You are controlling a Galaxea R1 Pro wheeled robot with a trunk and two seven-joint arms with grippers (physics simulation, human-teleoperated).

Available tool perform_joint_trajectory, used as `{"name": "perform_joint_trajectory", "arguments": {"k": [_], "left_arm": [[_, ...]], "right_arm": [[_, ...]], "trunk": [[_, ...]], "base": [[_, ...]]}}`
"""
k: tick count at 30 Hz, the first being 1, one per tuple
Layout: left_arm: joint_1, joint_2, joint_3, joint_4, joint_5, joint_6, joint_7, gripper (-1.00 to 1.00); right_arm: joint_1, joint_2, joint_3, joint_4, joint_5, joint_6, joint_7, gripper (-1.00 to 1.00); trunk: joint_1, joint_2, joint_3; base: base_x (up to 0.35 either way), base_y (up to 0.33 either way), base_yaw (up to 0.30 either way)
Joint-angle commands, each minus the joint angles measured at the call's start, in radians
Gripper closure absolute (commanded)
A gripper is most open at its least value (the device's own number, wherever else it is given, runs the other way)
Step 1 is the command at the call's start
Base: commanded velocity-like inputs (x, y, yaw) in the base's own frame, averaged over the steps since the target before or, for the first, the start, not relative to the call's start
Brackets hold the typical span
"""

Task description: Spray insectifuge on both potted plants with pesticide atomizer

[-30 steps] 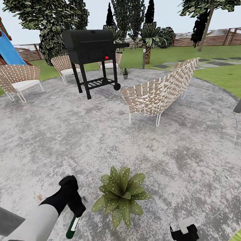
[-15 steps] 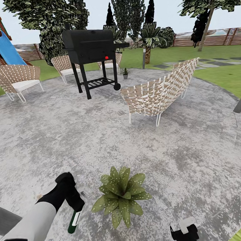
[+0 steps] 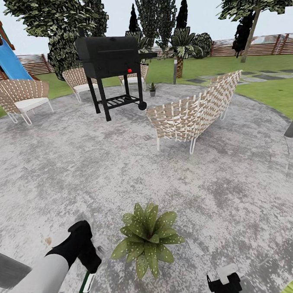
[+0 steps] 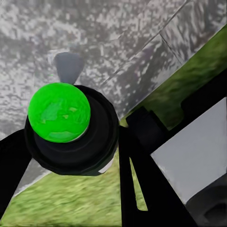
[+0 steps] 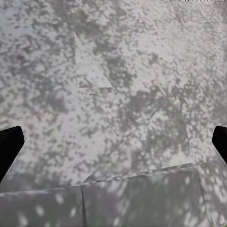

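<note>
One potted plant point(image 3: 148, 239), a low rosette of speckled green leaves, sits on the stone patio point(image 3: 122, 174) close in front of me. A second small potted plant point(image 3: 152, 89) stands far off beside the grill. My left gripper point(image 3: 87, 263) is shut on the pesticide atomizer point(image 3: 85, 287), which is held upright just left of the near plant, apart from its leaves. In the left wrist view the atomizer point(image 4: 71, 137) shows its green tip between the dark fingers point(image 4: 135, 165). My right gripper point(image 3: 224, 284) hovers low at the near right; its fingertips point(image 5: 9, 146) stand wide apart over bare stone.
A black grill point(image 3: 110, 57) stands at the patio's far side. Wicker chairs sit at the far left point(image 3: 20, 95), behind the grill point(image 3: 78, 79) and at centre right point(image 3: 194, 113). Lawn, a blue slide point(image 3: 6, 57), trees and a wooden fence ring the patio.
My left gripper has dropped lower and slightly left with the atomizer, after a small rise. The plants, chairs and right gripper have not moved.
</note>
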Motion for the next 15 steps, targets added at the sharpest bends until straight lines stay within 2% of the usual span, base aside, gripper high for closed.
{"name": "perform_joint_trajectory", "arguments": {"k": [1, 4, 9, 15], "left_arm": [[0.003, 0.0, -0.003, 0.0, -0.002, 0.008, 0.017, 1.0], [0.006, -0.005, 0.001, -0.005, 0.0, 0.011, 0.043, 1.0], [0.001, -0.026, -0.003, -0.016, -0.002, 0.012, 0.047, 1.0], [0.002, -0.026, 0.004, -0.015, -0.002, 0.012, 0.046, 1.0]], "right_arm": [[-0.001, 0.0, -0.007, 0.001, 0.01, -0.004, -0.004, -1.0], [0.0, 0.0, -0.007, 0.001, 0.009, -0.004, -0.004, -1.0], [0.0, -0.001, -0.007, 0.001, 0.009, -0.004, -0.004, -1.0], [0.0, -0.001, -0.007, 0.001, 0.009, -0.004, -0.004, -1.0]], "trunk": [[0.0, 0.0, -0.001], [0.0, 0.0, -0.001], [0.0, 0.0, -0.001], [0.0, 0.0, -0.001]], "base": [[0.001, 0.0, 0.0], [0.0, 0.0, 0.0], [0.025, 0.007, 0.0], [0.089, 0.029, 0.0]]}}
